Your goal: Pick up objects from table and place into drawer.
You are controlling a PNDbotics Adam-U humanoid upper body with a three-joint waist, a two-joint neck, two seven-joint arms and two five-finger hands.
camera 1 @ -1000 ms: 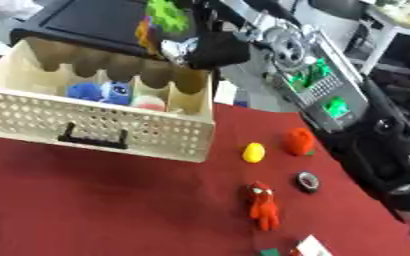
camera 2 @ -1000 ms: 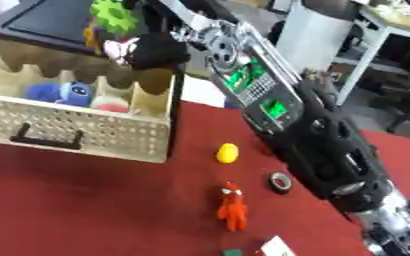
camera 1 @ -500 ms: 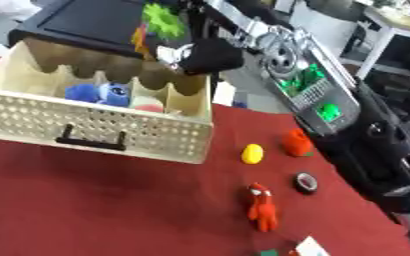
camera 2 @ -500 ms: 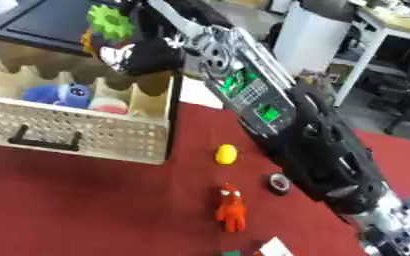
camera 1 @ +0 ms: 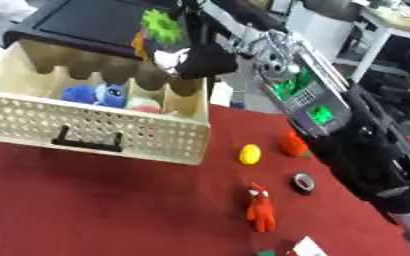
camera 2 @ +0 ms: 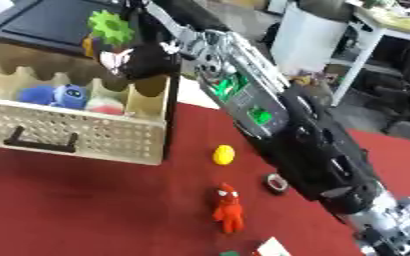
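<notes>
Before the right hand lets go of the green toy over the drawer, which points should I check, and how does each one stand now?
1. Right hand above the open drawer: ok.
2. Green toy held at the hand: cannot tell, the fingers are unclear.
3. Free room in the drawer beside the blue plush: cannot tell, partly hidden.
4. Yellow ball, red figure and black ring lie on the table, away from the drawer: ok.
5. Left hand out of the way: ok, not in view.

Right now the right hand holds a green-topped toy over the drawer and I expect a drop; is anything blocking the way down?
Nothing visible blocks it. The right hand holds the toy over the drawer, near its back wall; the blue plush lies lower left.
</notes>
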